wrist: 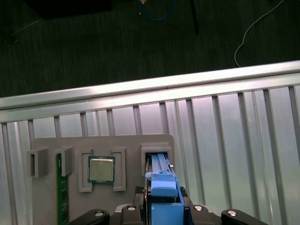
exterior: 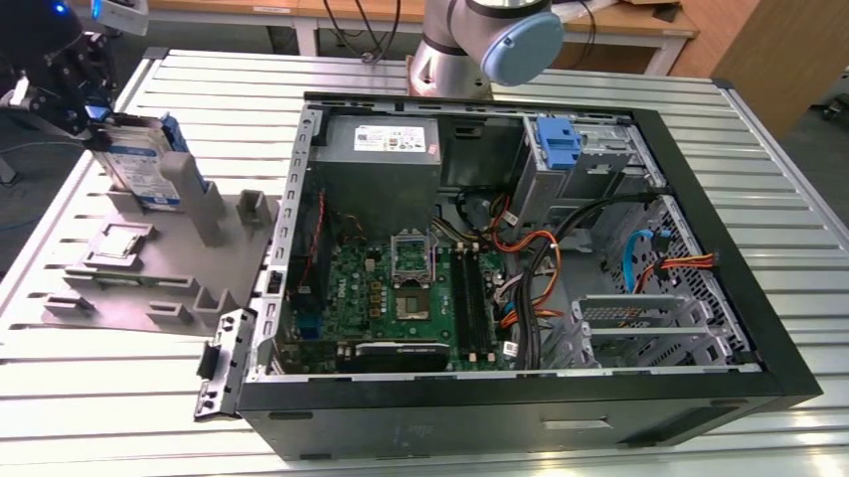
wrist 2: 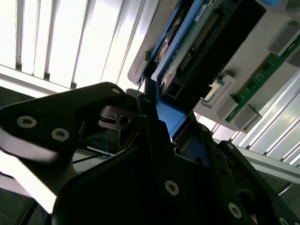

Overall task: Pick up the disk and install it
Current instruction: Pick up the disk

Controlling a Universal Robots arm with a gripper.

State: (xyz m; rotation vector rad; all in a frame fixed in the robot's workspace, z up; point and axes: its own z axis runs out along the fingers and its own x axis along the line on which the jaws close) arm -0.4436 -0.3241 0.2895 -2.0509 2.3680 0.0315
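Note:
The disk, a silver drive with a white-and-blue label in a blue bracket, stands upright and tilted over the grey holder tray at the exterior view's left. My gripper is shut on its upper end. In the first wrist view the blue bracket runs from the gripper down to a slot of the tray; I cannot tell whether the disk still sits in it. The second wrist view shows the black fingers clamped on the bracket's blue edge.
An open computer case lies to the exterior view's right of the tray, with motherboard, cables and a drive bay holding a blue bracket. The tray also holds a square chip and a green memory stick. The arm's base stands behind the case.

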